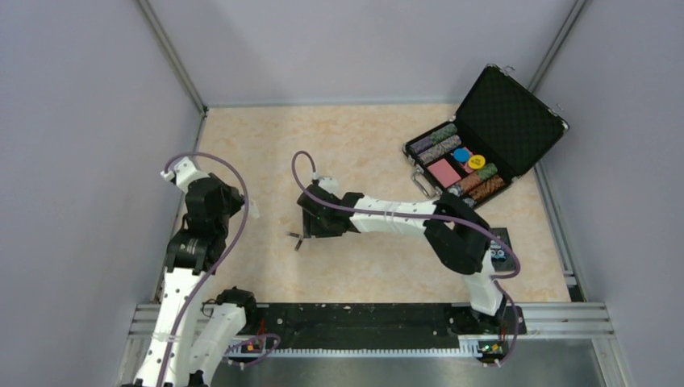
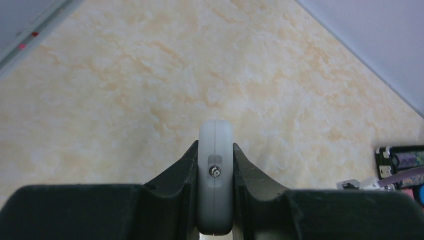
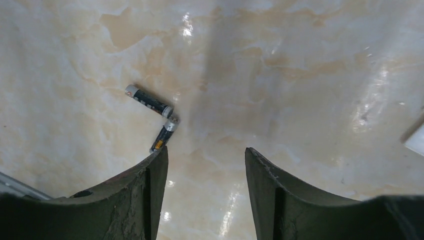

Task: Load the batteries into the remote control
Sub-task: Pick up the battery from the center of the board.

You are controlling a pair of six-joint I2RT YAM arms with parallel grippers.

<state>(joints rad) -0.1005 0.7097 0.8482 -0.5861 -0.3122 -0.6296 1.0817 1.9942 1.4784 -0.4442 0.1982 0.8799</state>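
Top view: the left jaws hold the remote control (image 1: 252, 211) over the left side of the counter (image 1: 363, 153). The right jaws hang by the batteries (image 1: 296, 237) at mid-counter.

Left wrist view: the left jaws are closed tight on the remote control (image 2: 215, 177). It is seen end-on, with its long axis running out along the jaws.

Right wrist view: the right jaws stand partly open and hold nothing. The batteries (image 3: 148, 101) lie flat to the left of the gap between them. One slants down to the right and the other down to the left, and their ends nearly meet in a bent line.

Closing from here would likely catch nothing, because the jaws sit off to one side. A grab at one battery could also nudge its neighbour and set it rolling.
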